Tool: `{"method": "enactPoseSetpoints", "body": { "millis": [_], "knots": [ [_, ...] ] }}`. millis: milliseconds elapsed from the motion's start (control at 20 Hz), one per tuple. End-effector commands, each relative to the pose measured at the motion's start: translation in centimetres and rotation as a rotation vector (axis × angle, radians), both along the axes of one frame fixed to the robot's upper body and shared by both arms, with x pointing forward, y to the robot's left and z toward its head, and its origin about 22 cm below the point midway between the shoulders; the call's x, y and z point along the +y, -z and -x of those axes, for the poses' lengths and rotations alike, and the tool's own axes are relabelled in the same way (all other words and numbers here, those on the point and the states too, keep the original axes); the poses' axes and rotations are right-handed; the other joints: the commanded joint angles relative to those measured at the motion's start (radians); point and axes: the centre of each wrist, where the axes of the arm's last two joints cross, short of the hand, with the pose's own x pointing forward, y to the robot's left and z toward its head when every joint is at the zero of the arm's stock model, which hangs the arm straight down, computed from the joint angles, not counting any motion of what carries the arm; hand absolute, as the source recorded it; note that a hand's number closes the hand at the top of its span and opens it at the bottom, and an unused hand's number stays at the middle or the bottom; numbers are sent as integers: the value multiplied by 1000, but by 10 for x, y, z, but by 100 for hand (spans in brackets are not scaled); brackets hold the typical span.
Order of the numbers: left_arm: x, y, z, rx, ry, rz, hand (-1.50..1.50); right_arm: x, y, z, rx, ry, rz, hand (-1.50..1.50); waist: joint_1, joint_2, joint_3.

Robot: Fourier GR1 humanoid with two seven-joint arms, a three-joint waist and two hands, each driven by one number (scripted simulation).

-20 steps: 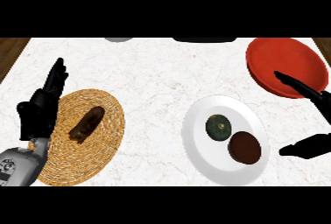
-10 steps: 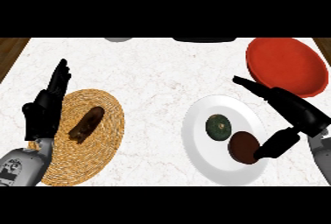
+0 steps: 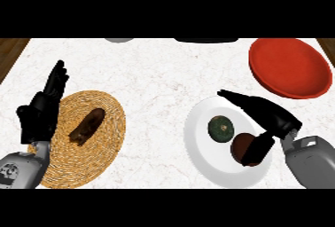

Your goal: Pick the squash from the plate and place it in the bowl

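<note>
A dark green round squash (image 3: 221,127) lies on the white plate (image 3: 204,157) at the right of the counter. Beside it on the plate sits a reddish-brown round item (image 3: 243,142), partly covered by my right hand's thumb. My right hand (image 3: 274,117) hovers over the plate's right half, open, its fingers stretched toward the upper left just above and right of the squash. Nothing is held in it. The red bowl (image 3: 288,66) stands at the back right, with nothing in it. My left hand (image 3: 40,111) rests open at the left edge, fingers up.
A round woven mat (image 3: 108,133) lies at the left with a brown elongated item (image 3: 87,125) on it. A grey object (image 3: 119,40) and a dark object (image 3: 206,40) peek in at the counter's far edge. Bare marble lies between mat and plate.
My right hand has moved left and inward over the plate, its thumb now across the reddish-brown item and its forearm showing. The left hand has barely shifted.
</note>
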Motion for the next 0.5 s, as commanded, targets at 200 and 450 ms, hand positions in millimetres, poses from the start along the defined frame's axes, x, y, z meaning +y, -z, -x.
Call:
{"method": "enactPoseSetpoints", "body": {
  "millis": [200, 450],
  "knots": [
    [4, 8, -11, -2, -16, -18, 0, 11, 31, -5, 30, 9, 39, -150, -6, 0, 0],
    [1, -18, 1, 0, 5, -1, 0, 21, 60, -24, 43, 6, 26, -150, 0, 0, 0]
  ]
}}
